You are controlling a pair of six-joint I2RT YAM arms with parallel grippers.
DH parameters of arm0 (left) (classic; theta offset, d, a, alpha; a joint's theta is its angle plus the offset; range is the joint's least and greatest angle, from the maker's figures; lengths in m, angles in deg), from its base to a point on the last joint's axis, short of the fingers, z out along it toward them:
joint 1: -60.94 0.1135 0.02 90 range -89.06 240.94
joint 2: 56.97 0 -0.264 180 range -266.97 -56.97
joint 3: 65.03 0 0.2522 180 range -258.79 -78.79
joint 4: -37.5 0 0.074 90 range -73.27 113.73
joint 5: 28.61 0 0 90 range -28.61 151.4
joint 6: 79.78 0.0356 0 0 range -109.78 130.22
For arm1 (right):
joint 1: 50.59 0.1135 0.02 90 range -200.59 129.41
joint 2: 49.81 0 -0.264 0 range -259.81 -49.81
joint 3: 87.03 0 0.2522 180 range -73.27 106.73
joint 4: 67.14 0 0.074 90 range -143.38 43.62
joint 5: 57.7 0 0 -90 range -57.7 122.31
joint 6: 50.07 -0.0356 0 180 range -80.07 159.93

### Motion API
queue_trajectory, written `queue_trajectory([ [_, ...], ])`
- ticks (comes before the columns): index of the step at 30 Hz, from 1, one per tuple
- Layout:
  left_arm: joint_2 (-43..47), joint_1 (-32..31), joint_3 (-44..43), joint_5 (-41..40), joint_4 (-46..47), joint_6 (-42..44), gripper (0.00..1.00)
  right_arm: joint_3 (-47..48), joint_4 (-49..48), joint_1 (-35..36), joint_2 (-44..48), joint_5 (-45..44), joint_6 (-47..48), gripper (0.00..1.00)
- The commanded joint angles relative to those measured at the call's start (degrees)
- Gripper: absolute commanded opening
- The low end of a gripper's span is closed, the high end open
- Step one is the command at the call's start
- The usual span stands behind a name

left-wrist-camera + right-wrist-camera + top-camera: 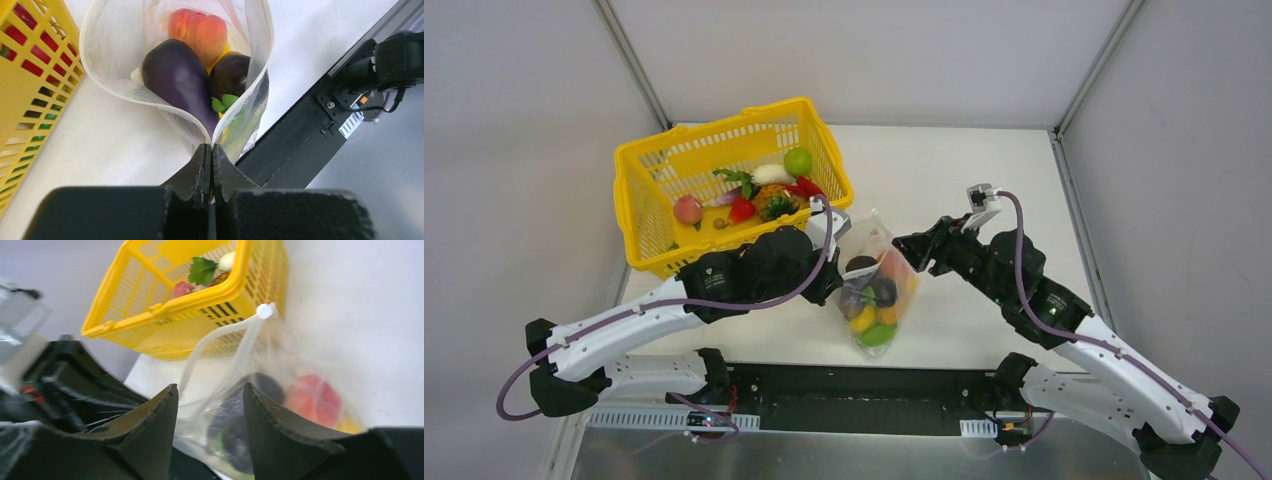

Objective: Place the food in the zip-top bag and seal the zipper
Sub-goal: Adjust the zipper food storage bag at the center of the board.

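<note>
At nine o'clock of the one zip-top bag, we are clamping two left fingers on its rim; two right fingers are hanging apart.

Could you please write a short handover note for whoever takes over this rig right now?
Left gripper: shut on the rim of the zip-top bag, mouth gaping.
Right gripper: open at the bag's mouth, gripping nothing.
Done: eggplant, peach, a dark fruit and smaller pieces are in the bag.
Left: the yellow basket holds more food, including a green fruit; load it, then press the unsealed zipper shut.
</note>
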Motion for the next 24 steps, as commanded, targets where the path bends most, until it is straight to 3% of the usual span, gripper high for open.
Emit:
queue_trajectory([
  [1,2.3,-0.5,-5.2,-1.1,-3.1,4.6,0.00,2.7,3.3,-4.0,-2.4,-0.6,9.7,0.53],
  [7,3.2,-0.4,-7.7,-2.1,-7.6,9.7,0.00,0.8,0.0,-16.0,-3.8,11.7,14.1,0.52],
  [13,5.0,0.3,-6.2,-2.9,-9.1,16.2,0.00,-5.1,-12.5,-29.3,-5.4,30.0,14.2,0.51],
  [20,6.1,1.8,-7.4,4.5,-11.4,25.5,0.00,-14.6,-31.9,-31.0,-9.1,49.4,20.1,0.66],
  [22,6.1,1.8,-8.2,7.1,-11.4,27.6,0.00,-13.9,-33.1,-30.9,-11.9,56.1,24.1,0.70],
  [24,5.6,1.8,-8.7,7.9,-12.1,29.5,0.00,-12.2,-32.6,-31.0,-15.3,57.3,26.3,0.72],
])
